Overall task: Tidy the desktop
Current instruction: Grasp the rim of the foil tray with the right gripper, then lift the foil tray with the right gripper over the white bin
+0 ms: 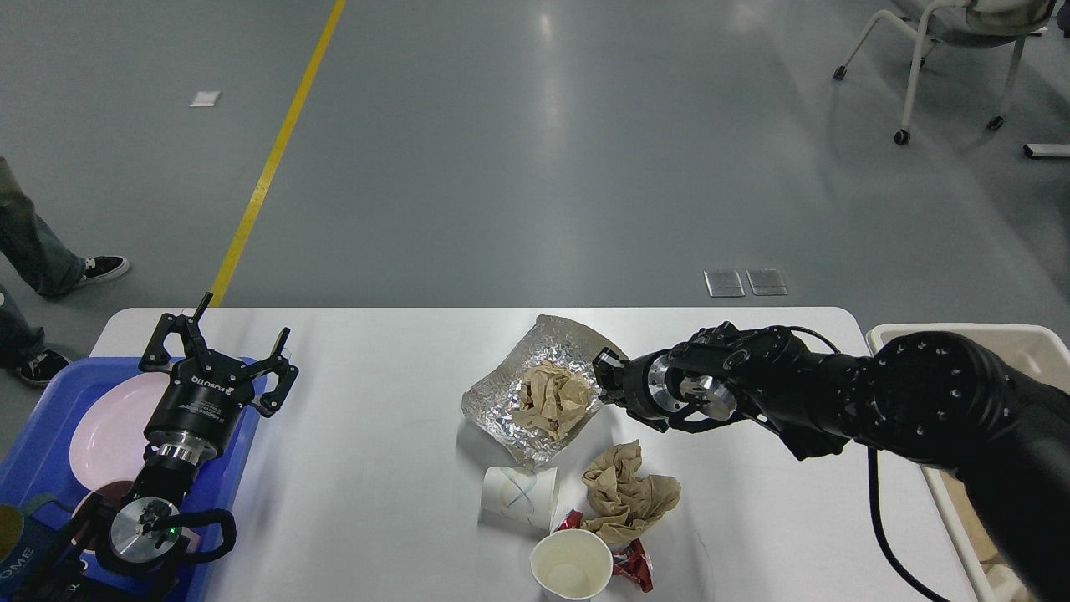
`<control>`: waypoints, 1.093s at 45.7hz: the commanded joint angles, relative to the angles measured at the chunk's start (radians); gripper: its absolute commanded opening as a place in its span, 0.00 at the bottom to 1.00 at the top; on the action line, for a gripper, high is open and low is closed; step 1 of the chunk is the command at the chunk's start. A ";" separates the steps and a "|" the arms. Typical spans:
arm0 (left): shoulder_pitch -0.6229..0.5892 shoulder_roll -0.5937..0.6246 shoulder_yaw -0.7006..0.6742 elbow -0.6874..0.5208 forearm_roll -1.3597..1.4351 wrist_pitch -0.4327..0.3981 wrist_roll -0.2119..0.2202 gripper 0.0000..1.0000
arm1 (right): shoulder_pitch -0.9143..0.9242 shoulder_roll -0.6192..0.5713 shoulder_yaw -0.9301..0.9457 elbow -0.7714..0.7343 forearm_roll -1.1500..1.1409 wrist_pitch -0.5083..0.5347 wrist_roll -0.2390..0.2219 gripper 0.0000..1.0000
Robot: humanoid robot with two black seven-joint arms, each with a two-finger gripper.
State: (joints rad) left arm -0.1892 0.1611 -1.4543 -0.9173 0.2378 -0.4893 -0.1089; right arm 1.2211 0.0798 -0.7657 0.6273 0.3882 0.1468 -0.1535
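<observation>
Well under way: foil [535,389], cups, wads litter counter [376,435] middle; right fingers [603,378] pinching foil, left fingers [219,344] spread empty.

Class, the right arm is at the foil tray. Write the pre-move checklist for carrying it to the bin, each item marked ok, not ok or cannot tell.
1. Right gripper at the crumpled silver foil tray edge: ok.
2. Jaws closed on the foil: cannot tell.
3. Brown crumpled paper sits inside the tray: ok.
4. Beige rectangular bin open at the right: ok.
5. Left gripper open, away from the path: ok.
6. White tabletop tidy: not ok, cups remain.
</observation>
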 commanded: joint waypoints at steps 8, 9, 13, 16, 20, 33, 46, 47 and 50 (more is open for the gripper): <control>0.001 0.000 0.000 0.000 0.000 0.000 0.000 0.96 | 0.142 -0.103 0.002 0.179 0.021 0.004 -0.018 0.00; 0.001 0.000 0.000 0.000 0.000 0.000 0.000 0.96 | 0.155 -0.110 0.002 0.193 0.024 0.004 -0.023 0.00; 0.000 0.000 0.000 0.000 0.000 0.000 0.000 0.96 | 0.199 -0.147 -0.001 0.245 0.038 0.022 -0.032 0.00; 0.001 0.000 0.000 0.000 0.000 0.000 0.000 0.96 | 0.233 -0.169 -0.015 0.276 0.040 0.062 -0.034 0.00; 0.001 0.000 0.000 0.000 0.000 0.000 0.000 0.96 | 0.303 -0.196 -0.062 0.333 0.038 0.152 -0.049 0.00; 0.001 0.000 0.000 0.000 0.000 0.000 0.000 0.96 | 0.699 -0.296 -0.247 0.646 0.034 0.324 -0.037 0.00; 0.001 0.000 0.000 0.000 0.000 0.000 0.000 0.96 | 1.015 -0.333 -0.310 0.887 0.015 0.436 -0.035 0.00; 0.001 0.003 0.000 0.000 0.000 0.000 0.000 0.96 | 1.034 -0.334 -0.316 0.903 0.009 0.436 -0.034 0.00; 0.001 0.003 0.000 0.000 0.000 0.000 0.000 0.96 | 1.074 -0.334 -0.339 0.942 -0.031 0.438 -0.034 0.00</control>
State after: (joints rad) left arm -0.1890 0.1618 -1.4542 -0.9173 0.2378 -0.4893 -0.1089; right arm 2.2092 -0.2532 -1.0688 1.4911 0.4061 0.5793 -0.1879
